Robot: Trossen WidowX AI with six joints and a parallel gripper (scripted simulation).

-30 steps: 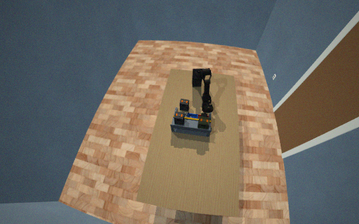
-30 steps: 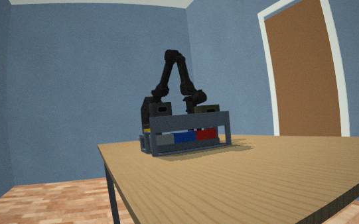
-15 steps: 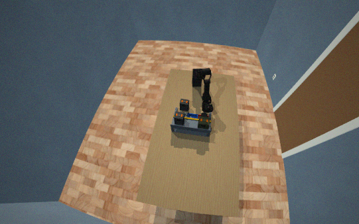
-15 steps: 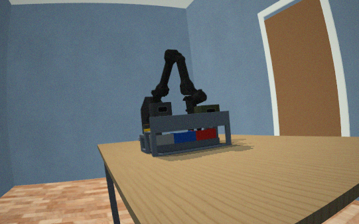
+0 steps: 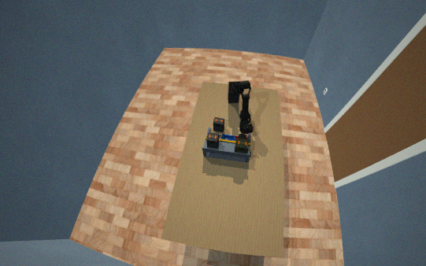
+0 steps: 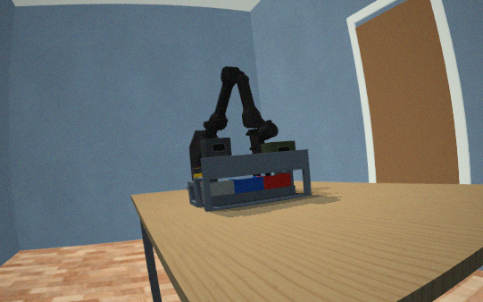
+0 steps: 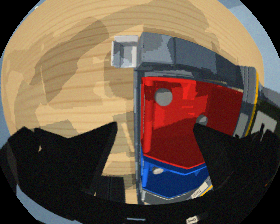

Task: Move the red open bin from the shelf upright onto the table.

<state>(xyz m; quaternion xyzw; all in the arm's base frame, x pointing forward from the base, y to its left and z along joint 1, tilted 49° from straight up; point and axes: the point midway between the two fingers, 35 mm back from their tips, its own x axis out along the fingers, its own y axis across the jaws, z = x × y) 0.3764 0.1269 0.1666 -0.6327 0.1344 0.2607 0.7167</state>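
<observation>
The red open bin (image 6: 278, 180) (image 7: 180, 129) sits in the right slot of the grey shelf (image 6: 254, 163) (image 5: 226, 153), beside a blue bin (image 6: 248, 184) (image 7: 169, 180) and a grey bin (image 6: 221, 188). In the wrist view two small grey round parts (image 7: 164, 98) lie inside the red bin. My gripper (image 7: 157, 127) (image 5: 245, 135) (image 6: 254, 146) is open and empty. It hangs just behind the shelf's right end, over the red bin's back side, with a finger on either side of the bin's left wall. In the exterior view the shelf top hides the fingertips.
A dark box (image 6: 215, 147) (image 5: 212, 142) and an olive box (image 6: 278, 146) (image 5: 242, 145) stand on the shelf top. Another dark box (image 5: 218, 123) stands on the table (image 6: 330, 241) behind the shelf's left end. The arm's base (image 5: 234, 91) is at the far end.
</observation>
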